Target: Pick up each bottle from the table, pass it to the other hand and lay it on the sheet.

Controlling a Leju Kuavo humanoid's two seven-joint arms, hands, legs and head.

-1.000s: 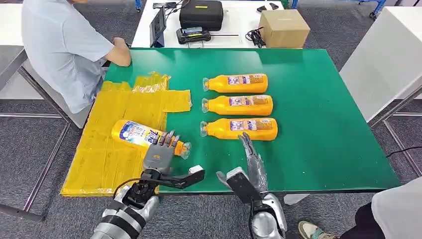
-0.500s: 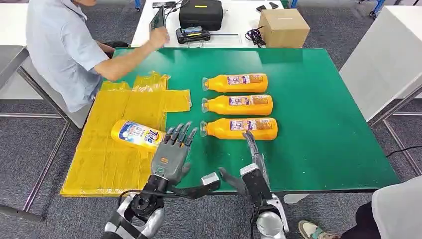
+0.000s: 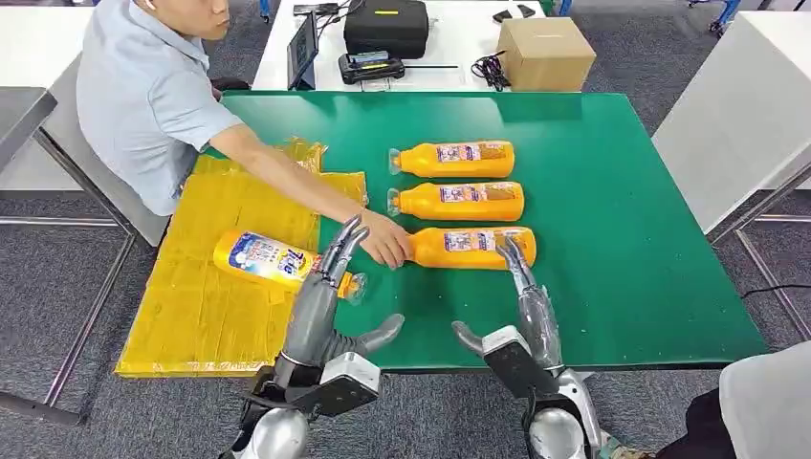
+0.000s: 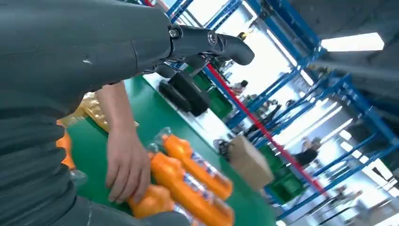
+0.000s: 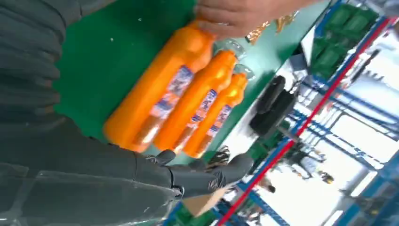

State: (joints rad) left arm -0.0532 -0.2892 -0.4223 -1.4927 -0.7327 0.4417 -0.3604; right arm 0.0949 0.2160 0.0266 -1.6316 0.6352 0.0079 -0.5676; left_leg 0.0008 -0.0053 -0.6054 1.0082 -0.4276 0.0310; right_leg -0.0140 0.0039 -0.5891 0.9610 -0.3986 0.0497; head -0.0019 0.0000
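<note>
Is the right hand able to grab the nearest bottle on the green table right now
Probably not yet: the right hand is open with fingertips well above the nearest bottle, but a person's hand rests on its cap end.

A green table (image 3: 622, 239) is standing on grey carpet (image 3: 57, 277). At twelve o'clock a white desk (image 3: 459, 43) is carrying a black case (image 3: 386, 26) and a cardboard box (image 3: 546, 53). At ten o'clock a person (image 3: 143, 96) is sitting. Blue racking (image 4: 301, 42) and a ceiling light (image 4: 353, 42) are showing overhead.
</note>
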